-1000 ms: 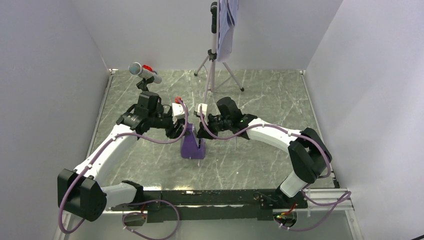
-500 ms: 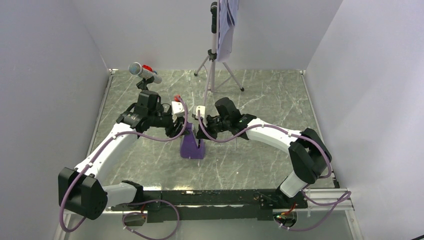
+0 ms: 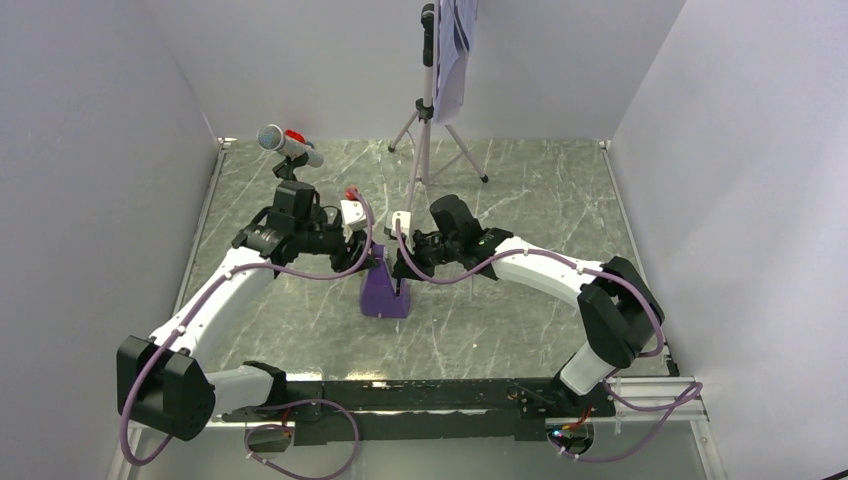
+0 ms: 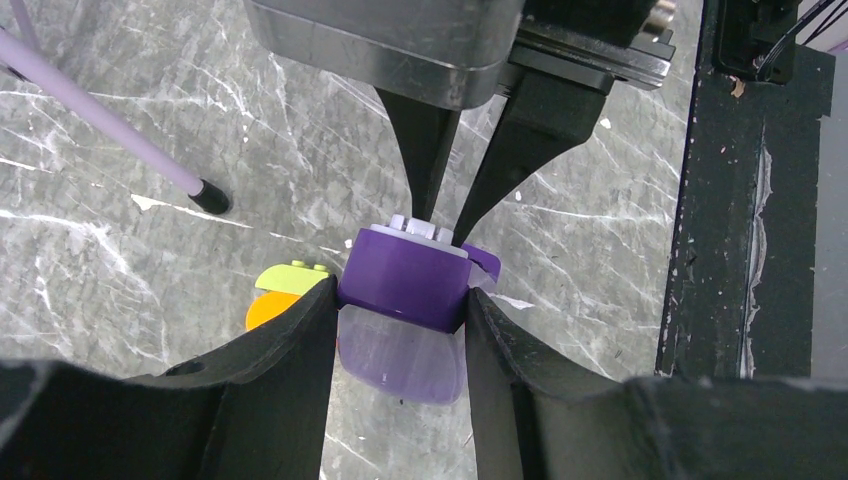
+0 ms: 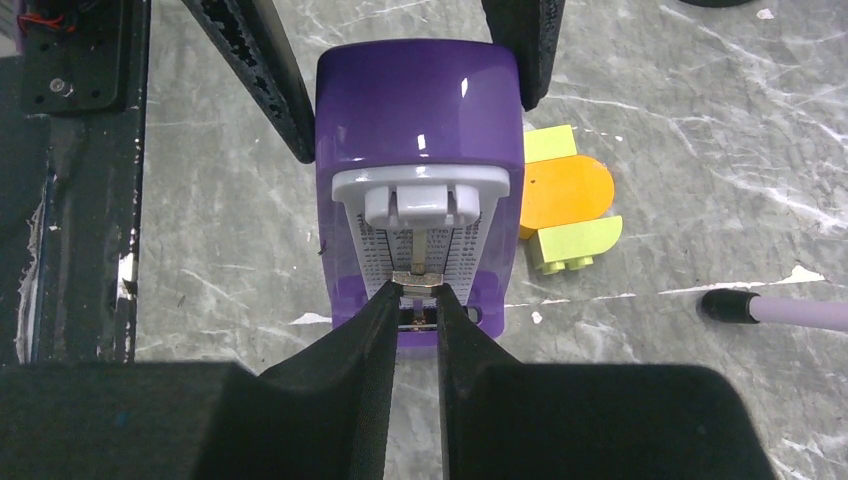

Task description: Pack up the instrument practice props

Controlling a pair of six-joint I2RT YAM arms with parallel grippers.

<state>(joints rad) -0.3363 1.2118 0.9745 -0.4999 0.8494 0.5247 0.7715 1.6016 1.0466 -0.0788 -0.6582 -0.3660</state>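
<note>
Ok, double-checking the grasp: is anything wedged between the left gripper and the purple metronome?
Nothing visible. The left gripper clasps the purple metronome directly by its sides; the right gripper pinches its pendulum, and the orange-and-green block lies beside it, outside the grip.

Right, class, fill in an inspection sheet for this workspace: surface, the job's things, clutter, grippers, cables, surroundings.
Surface: grey marbled table, a few white flecks.
Job's things: purple metronome upright mid-table; orange-and-green block beside it; microphone far left; music stand at the back, holding pages.
Clutter: nothing seen.
Grippers: left gripper, fingers clamping the metronome's sides; right gripper, fingers pinching its pendulum.
Cables: purple cables loop above the table.
Surroundings: plain white walls.
</note>
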